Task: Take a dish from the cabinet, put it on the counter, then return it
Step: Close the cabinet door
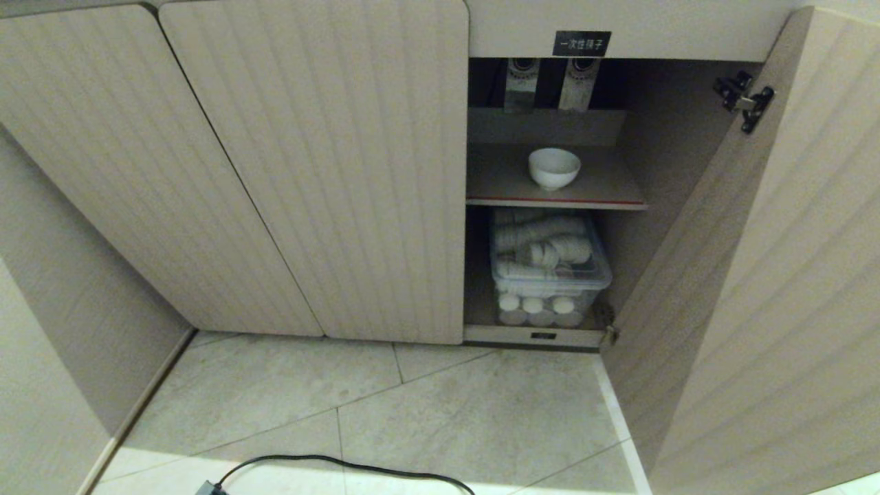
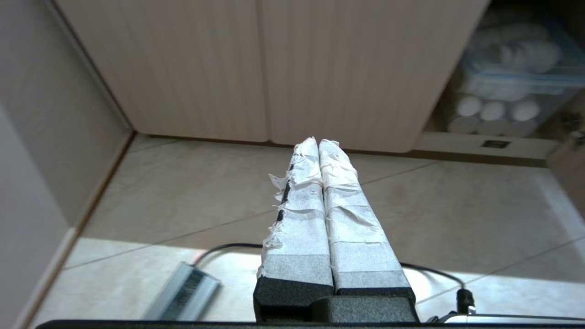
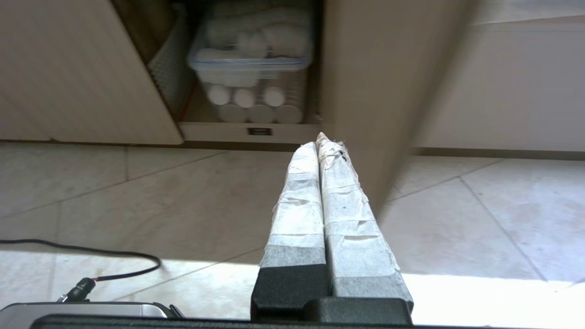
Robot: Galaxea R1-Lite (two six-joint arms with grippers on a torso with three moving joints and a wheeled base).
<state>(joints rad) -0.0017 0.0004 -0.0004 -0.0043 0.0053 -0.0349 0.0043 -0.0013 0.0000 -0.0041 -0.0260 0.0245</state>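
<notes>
From the head view nothing is done yet: the dish (image 1: 554, 168) is sitting on the upper shelf (image 1: 509, 180) of the open cabinet (image 1: 323, 172), with no arm showing. The left wrist view is showing the left hand (image 2: 318, 142) pressed together over the floor (image 2: 448, 205), facing shut doors. The right wrist view is showing the right hand (image 3: 321, 139) together, empty, facing the cup bin (image 3: 251, 55); neither wrist view is catching the dish.

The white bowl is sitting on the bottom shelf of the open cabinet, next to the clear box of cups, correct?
Not quite. The head view shows the white bowl alone on the upper, red-edged shelf of the open cabinet; the clear box of cups stands on the shelf below it.
</notes>
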